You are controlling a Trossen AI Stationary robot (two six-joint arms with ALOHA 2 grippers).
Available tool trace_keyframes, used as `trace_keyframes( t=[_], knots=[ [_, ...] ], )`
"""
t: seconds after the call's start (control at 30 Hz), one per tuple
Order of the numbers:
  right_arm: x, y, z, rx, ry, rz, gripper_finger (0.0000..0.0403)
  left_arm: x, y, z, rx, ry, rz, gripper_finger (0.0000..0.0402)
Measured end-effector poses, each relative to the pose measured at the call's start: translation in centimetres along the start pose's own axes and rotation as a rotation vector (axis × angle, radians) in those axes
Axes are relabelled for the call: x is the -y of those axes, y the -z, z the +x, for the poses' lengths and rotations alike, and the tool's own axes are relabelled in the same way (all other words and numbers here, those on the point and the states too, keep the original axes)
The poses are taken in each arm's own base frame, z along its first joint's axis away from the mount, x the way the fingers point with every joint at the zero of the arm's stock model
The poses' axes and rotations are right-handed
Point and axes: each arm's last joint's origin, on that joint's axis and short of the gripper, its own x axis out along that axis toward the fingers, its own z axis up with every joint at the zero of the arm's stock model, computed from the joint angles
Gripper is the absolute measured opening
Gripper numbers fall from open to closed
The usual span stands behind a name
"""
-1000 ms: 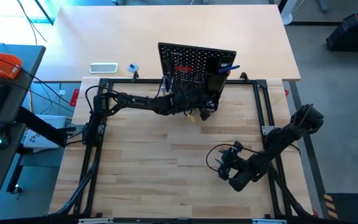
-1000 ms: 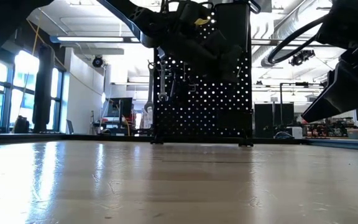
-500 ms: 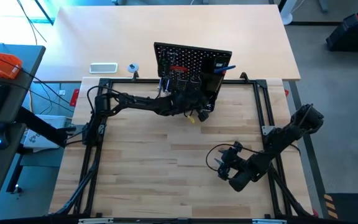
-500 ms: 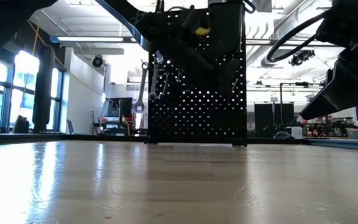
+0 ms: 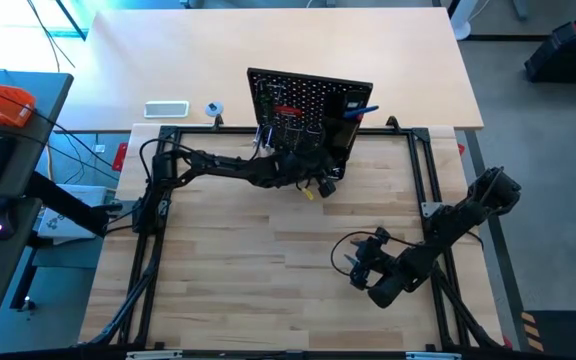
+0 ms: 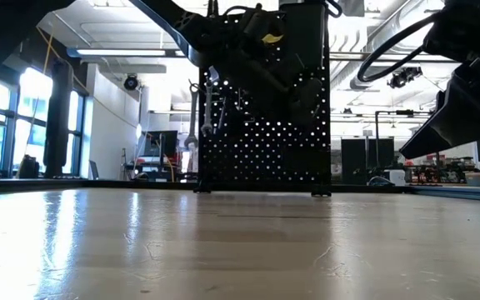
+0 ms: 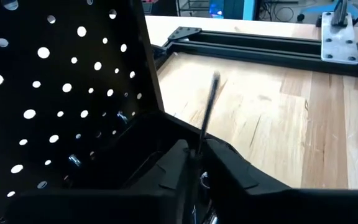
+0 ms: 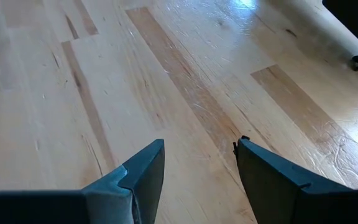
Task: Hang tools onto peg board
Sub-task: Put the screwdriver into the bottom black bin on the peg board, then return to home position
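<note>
- Peg board (image 5: pixel 311 100) upright at tabletop (image 5: pixel 268 260) far edge, tools (image 5: pixel 286 112) hanging on its face.
- Left gripper (image 5: pixel 318 172) against board's front, a thin dark rod (image 7: pixel 206 106) between its jaws; how tight, cannot tell.
- Right gripper (image 8: pixel 197 165) near tabletop's right edge, jaws half open, empty.

the peg board (image 5: pixel 308 100) is a black rectangular panel dotted with holes, standing upright at the far edge of the tabletop. a red-handled tool (image 5: pixel 290 109) lies across its upper face. a tall black box holder (image 5: pixel 346 128) sits on its right side with a blue-handled tool (image 5: pixel 364 109) poking out of the top. silvery tools, a wrench (image 6: pixel 196 117) among them, hang by its left edge. a thin dark rod (image 7: pixel 207 106) stands tilted beside the panel's edge.
</note>
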Motion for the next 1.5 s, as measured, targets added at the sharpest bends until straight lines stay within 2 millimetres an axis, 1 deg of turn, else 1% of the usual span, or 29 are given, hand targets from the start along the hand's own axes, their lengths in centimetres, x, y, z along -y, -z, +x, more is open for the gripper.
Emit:
trace_keyframes(
  t=[0.2, 0.4, 0.57, 0.7, 0.83, 1.0, 1.13, 1.2, 1.33, 1.4, 1.5],
  knots=[
    [0.0, 0.0, 0.0, 0.001, -0.002, 0.003, 0.0195, 0.0, 0.0, 0.0, 0.0, 0.0, -0.018, 0.0084],
    [0.0, 0.0, 0.0, 0.0, -0.003, 0.004, 0.0195, 0.0, 0.0, 0.0, -0.001, -0.018, -0.019, 0.0106],
    [0.0, 0.0, 0.0, 0.0, -0.003, 0.004, 0.0195, 0.0, -0.2, 0.0, 0.02, -0.007, -0.03, 0.0111],
    [0.0, 0.0, 0.0, 0.0, -0.003, 0.004, 0.0195, 0.4, -1.0, -0.2, 0.088, 0.064, -0.045, 0.0111],
    [0.0, 0.0, 0.0, -0.001, -0.004, 0.007, 0.0195, 1.3, -1.6, -0.5, 0.15, 0.133, -0.018, 0.0111],
    [0.0, 0.0, 0.0, 0.0, -0.004, 0.008, 0.0195, 2.7, -1.8, -1.1, 0.183, 0.18, 0.057, 0.0111],
    [0.0, -0.1, 0.0, 0.017, 0.004, 0.006, 0.0195, 3.9, -2.1, -1.9, 0.188, 0.198, 0.137, 0.0111],
    [0.0, -0.1, 0.0, 0.035, 0.013, 0.006, 0.0195, 4.3, -2.4, -2.6, 0.178, 0.194, 0.177, 0.0111],
    [0.1, -0.4, -0.1, 0.069, 0.027, -0.01, 0.0195, 4.7, -3.8, -4.5, 0.187, 0.166, 0.244, 0.0111],
    [0.0, -1.1, -0.3, 0.085, 0.021, -0.038, 0.0195, 4.9, -4.5, -5.6, 0.19, 0.164, 0.269, 0.0111],
    [0.0, -2.8, -0.6, 0.109, 0.012, -0.097, 0.0195, 4.8, -5.6, -7.3, 0.186, 0.175, 0.303, 0.0111]
  ],
)
